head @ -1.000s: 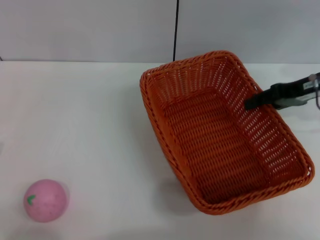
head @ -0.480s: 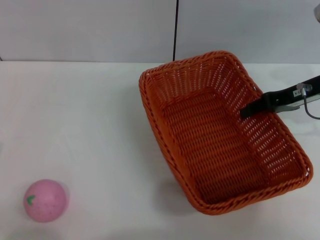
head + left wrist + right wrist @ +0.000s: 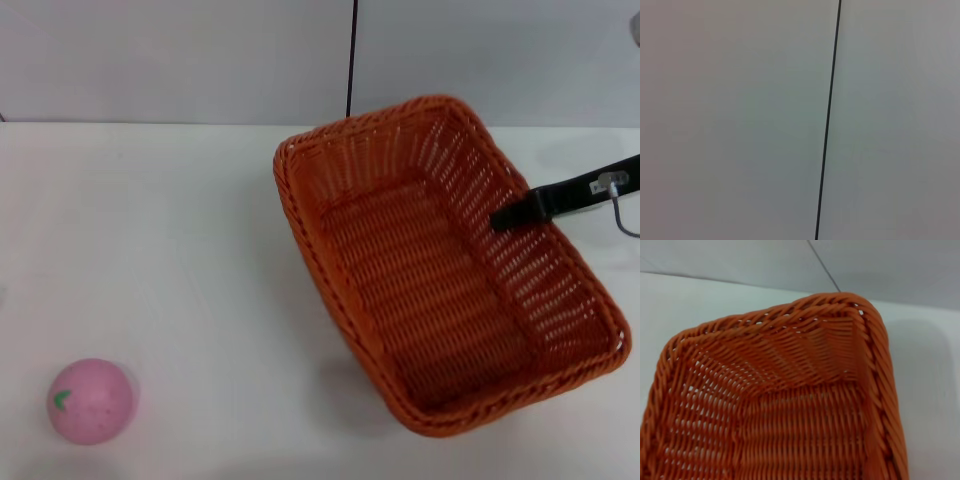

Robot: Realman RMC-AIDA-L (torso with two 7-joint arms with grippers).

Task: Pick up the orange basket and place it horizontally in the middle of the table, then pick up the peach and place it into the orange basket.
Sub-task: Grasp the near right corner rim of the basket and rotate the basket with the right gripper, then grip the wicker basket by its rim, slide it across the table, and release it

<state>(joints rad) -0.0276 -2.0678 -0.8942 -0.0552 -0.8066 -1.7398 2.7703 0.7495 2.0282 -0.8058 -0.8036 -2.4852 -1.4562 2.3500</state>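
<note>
The orange basket (image 3: 430, 290) sits right of the table's (image 3: 160, 230) middle, its long side running diagonally from far left to near right. My right gripper (image 3: 522, 211) reaches in from the right edge and grips the basket's right wall. One dark finger shows inside the wall; the other is hidden behind the weave. The right wrist view looks down into the basket's (image 3: 790, 405) far corner. The pink peach (image 3: 91, 401) lies on the table at the near left, far from both arms. My left gripper is out of view.
A grey wall with a vertical black seam (image 3: 351, 60) stands behind the table. The left wrist view shows only that wall and seam (image 3: 827, 130). Bare white tabletop lies between the peach and the basket.
The basket has shifted slightly left and its far rim has risen a little with the right gripper holding its wall. The peach has not moved.
</note>
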